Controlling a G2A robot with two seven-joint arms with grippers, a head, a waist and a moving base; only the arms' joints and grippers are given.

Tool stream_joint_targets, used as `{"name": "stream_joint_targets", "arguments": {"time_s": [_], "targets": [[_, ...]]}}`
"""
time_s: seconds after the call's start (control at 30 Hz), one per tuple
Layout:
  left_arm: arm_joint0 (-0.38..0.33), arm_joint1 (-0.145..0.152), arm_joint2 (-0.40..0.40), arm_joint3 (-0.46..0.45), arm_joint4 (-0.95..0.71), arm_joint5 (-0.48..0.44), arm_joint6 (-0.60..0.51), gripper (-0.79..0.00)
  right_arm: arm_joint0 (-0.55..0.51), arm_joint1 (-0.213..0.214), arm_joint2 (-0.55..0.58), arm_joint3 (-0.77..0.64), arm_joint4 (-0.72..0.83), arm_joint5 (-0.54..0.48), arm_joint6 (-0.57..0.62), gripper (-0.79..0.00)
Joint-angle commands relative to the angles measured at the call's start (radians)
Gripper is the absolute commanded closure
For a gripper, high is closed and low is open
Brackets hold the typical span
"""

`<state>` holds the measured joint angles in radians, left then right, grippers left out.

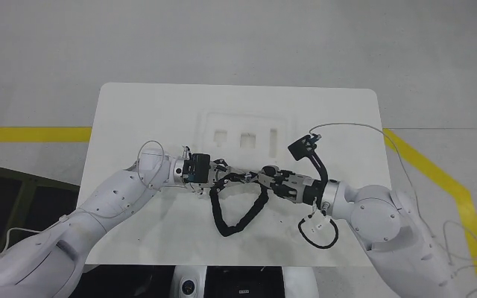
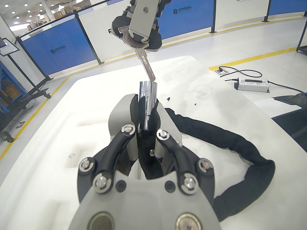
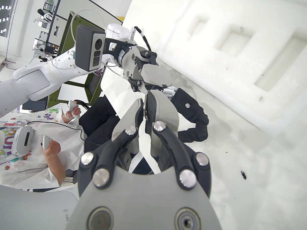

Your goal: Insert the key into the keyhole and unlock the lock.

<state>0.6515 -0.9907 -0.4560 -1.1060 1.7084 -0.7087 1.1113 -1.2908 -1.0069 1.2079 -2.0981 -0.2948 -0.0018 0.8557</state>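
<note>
My left gripper (image 2: 146, 101) is shut on the chrome lock cylinder (image 2: 148, 89), which stands up between its pads. The lock's black sleeved chain (image 2: 215, 130) trails off the cylinder and loops above the table (image 1: 238, 212). My right gripper (image 3: 144, 104) is shut on the silver key's head. In the left wrist view the key (image 2: 146, 64) hangs tilted from that gripper (image 2: 141, 34), with its tip touching the cylinder's top end. From above, the left gripper (image 1: 223, 173) and right gripper (image 1: 257, 176) face each other near the table's middle.
A white foam tray (image 1: 246, 138) with several rectangular recesses lies on the table behind the grippers. The white table (image 1: 134, 119) is bare to the left and front. A grey power box (image 2: 251, 84) with its cable sits on the floor beyond the table's edge.
</note>
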Motion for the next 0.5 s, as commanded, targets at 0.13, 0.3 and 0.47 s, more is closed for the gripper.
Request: {"name": "stream_joint_targets", "arguments": {"time_s": [0.13,0.3,0.47], "targets": [[0.0,0.0,0.0,0.0,0.0,0.0,0.0,0.0,0.003,-0.001,-0.001,0.001,0.004,-0.001,-0.006,0.0],[0.0,0.0,0.0,0.0,0.0,0.0,0.0,0.0,0.01,-0.002,-0.008,0.006,0.005,0.0,-0.006,0.0],[0.0,0.0,0.0,0.0,0.0,0.0,0.0,0.0,0.016,-0.004,-0.015,0.013,0.004,0.0,-0.005,0.0]]}}
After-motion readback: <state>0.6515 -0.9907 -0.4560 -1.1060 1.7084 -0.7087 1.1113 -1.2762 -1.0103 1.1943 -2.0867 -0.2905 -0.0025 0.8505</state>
